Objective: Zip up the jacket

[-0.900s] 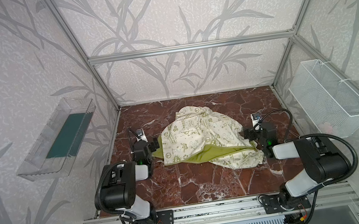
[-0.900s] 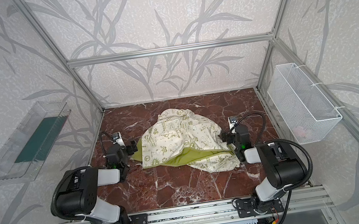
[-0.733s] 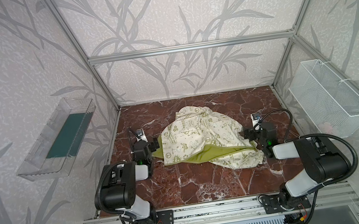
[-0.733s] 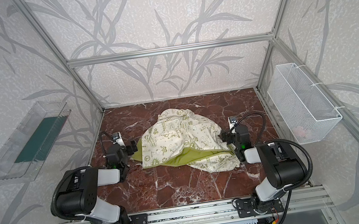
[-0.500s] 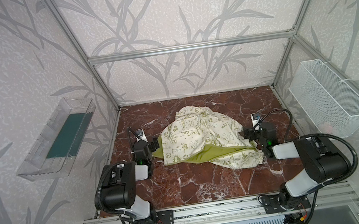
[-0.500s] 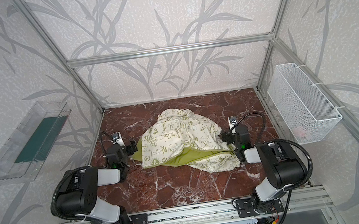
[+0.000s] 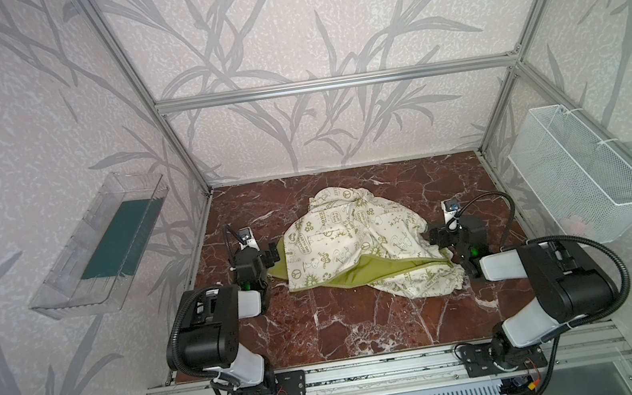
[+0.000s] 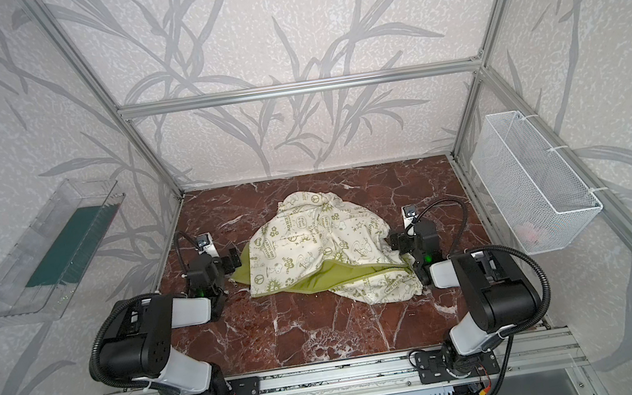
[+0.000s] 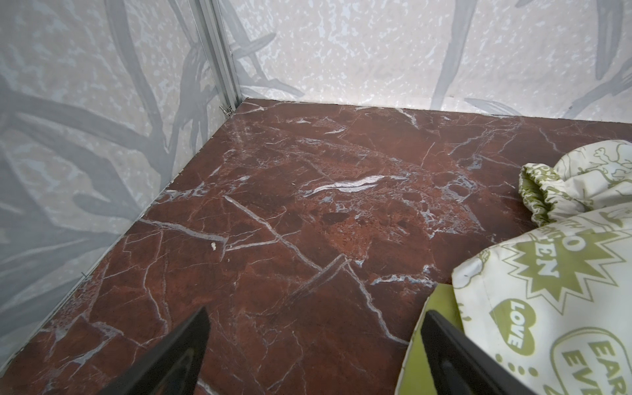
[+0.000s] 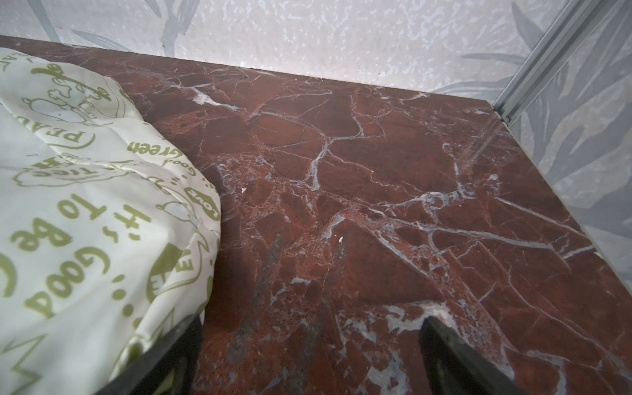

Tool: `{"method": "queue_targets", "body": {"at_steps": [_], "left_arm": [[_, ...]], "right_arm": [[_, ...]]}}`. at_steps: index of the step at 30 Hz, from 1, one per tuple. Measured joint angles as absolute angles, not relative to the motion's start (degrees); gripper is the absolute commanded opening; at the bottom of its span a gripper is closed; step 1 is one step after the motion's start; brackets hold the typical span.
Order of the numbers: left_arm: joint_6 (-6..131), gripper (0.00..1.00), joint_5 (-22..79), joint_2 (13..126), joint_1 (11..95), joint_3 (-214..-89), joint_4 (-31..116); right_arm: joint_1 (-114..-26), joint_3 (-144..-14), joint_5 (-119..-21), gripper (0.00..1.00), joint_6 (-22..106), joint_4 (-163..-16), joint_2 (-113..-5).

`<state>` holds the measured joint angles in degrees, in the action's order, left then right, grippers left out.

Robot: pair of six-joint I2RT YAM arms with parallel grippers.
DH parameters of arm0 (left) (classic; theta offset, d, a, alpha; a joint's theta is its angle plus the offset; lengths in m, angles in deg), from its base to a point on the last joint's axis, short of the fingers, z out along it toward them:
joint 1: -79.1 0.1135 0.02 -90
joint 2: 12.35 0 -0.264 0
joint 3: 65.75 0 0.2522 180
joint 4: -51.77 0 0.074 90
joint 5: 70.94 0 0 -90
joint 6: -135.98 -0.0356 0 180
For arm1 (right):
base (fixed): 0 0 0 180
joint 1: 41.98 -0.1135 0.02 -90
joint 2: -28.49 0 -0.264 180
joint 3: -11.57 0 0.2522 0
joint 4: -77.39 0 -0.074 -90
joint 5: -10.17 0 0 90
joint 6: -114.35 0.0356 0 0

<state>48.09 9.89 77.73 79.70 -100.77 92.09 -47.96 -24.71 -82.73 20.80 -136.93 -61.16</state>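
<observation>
The jacket (image 7: 358, 243) lies crumpled in the middle of the red marble worktop (image 7: 366, 326), cream printed side up, with a band of olive-green lining (image 7: 363, 274) showing along its near edge where the front gapes unzipped. In both top views it sits between the two arms.

The left claw (image 7: 268, 255) hovers above the worktop just beside the jacket's left edge. In the left wrist view its jaws stand wide apart around bare marble, and one finger (image 9: 444, 345) shows in front of the green lining and the printed fabric (image 9: 547, 307), gripping nothing.

The right claw (image 7: 439, 238) sits at the jacket's right edge, by the end of the green opening. In the right wrist view its jaws are also spread wide and empty, one finger (image 10: 171, 352) touching the cream cloth (image 10: 85, 222), the other finger (image 10: 451, 352) over bare worktop.
</observation>
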Motion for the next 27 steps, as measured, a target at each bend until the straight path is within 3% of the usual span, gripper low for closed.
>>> {"method": "queue_targets", "body": {"at_steps": [4, 11, 19, 27], "left_arm": [[48.01, 0.99, 9.32, 74.96, 79.24, -101.53, 86.54], [48.73, 0.99, 6.46, 61.78, 78.68, -120.18, 54.87], [54.56, 0.99, 12.07, 52.6, 76.31, -127.94, 23.92], [61.1, 0.96, 23.86, 57.67, 73.3, -128.96, 4.73]], "right_arm": [[-47.96, -24.71, -82.73, 0.99, 20.8, -136.93, -61.16], [-48.44, -24.71, -83.76, 0.99, 20.3, -136.45, -60.41], [-52.9, -40.01, -90.79, 0.99, 25.11, -102.5, -41.94], [-55.26, -46.39, -88.04, 0.99, 35.34, -77.72, -28.13]]}}
